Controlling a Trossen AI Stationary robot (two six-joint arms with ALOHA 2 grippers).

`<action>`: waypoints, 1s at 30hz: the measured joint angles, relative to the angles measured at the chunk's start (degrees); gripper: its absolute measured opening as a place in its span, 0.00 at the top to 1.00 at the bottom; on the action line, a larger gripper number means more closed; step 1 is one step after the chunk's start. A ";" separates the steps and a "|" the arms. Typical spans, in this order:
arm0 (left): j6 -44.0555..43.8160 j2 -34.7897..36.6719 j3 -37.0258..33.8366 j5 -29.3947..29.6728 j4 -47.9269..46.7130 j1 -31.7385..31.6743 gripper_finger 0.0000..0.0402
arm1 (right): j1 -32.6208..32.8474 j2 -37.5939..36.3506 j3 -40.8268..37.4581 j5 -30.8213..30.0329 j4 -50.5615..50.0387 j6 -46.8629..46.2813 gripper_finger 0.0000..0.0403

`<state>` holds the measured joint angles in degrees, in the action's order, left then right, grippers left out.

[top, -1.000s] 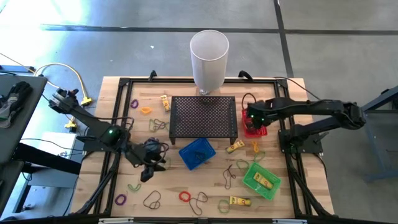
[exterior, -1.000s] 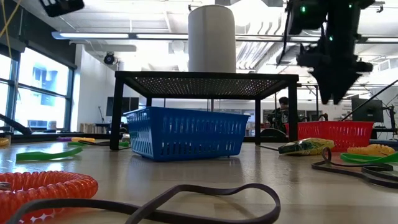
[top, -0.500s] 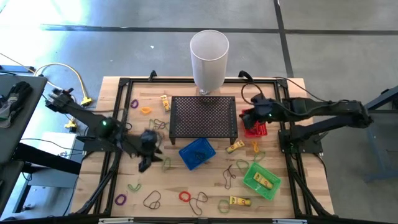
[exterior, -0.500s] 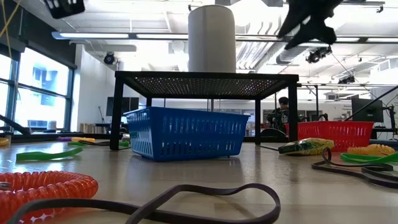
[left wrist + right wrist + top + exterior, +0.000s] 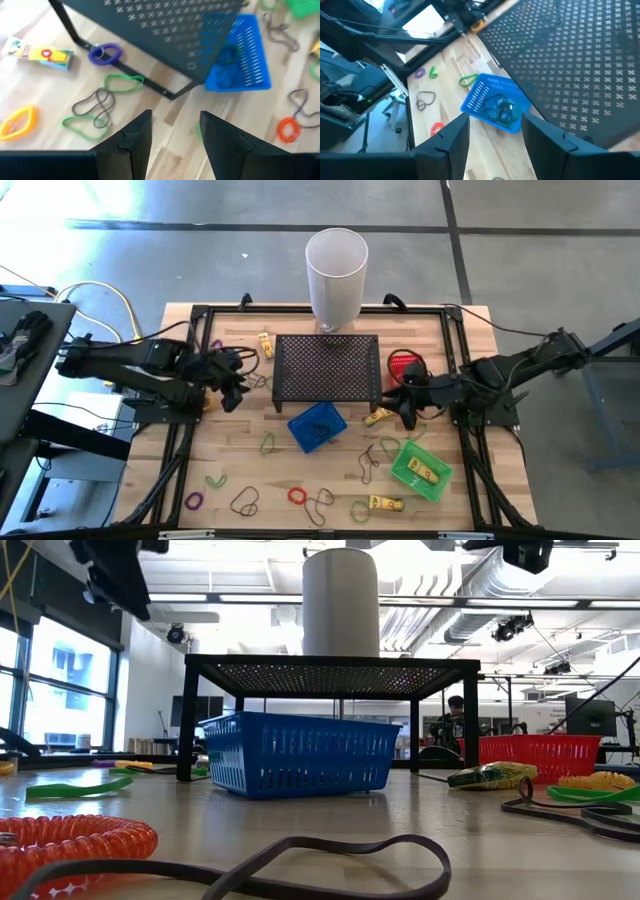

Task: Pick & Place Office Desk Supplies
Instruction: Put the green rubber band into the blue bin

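Loose office desk supplies lie across the wooden table point(image 5: 250, 470): green bands point(image 5: 267, 443), a red ring point(image 5: 297, 496), dark loops point(image 5: 244, 501), a purple ring point(image 5: 106, 53) and yellow pieces point(image 5: 385, 503). My left gripper point(image 5: 236, 385) point(image 5: 175, 135) hovers open and holds nothing, off the left side of the black mesh stand point(image 5: 328, 367). My right gripper point(image 5: 402, 406) point(image 5: 495, 145) hovers open and holds nothing, near the stand's right near corner. It looks toward the blue basket point(image 5: 495, 102).
A tall white cylinder point(image 5: 336, 275) stands behind the mesh stand. The blue basket point(image 5: 317, 426) sits in front of the stand with bands inside. A red basket point(image 5: 405, 368) is at the right. A green basket point(image 5: 421, 468) holds one yellow piece. A purple ring, a green band and a dark loop lie at the near left.
My left gripper has gone from the table's near left toward the far edge, beside the stand's left side. My right gripper has risen from over the red basket, tipped up toward level and swung toward the near edge. Both stay open. No object has moved.
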<state>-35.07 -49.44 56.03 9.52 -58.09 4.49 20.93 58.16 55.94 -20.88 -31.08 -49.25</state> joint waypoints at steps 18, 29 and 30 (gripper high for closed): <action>4.22 -9.69 -5.52 -9.40 -9.76 -19.21 0.60 | 7.19 2.60 0.00 -3.68 0.54 -6.29 0.59; -16.81 -14.96 -17.04 -9.31 0.82 -26.26 0.60 | 7.47 5.11 -0.04 -3.66 2.22 -6.04 0.59; -18.21 -15.62 -17.05 -8.98 1.16 -26.25 0.60 | 7.46 5.12 -0.04 -3.68 2.22 -6.01 0.59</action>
<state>-53.28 -65.06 38.98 0.54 -56.93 -21.76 28.39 63.29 55.90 -24.56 -28.86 -55.25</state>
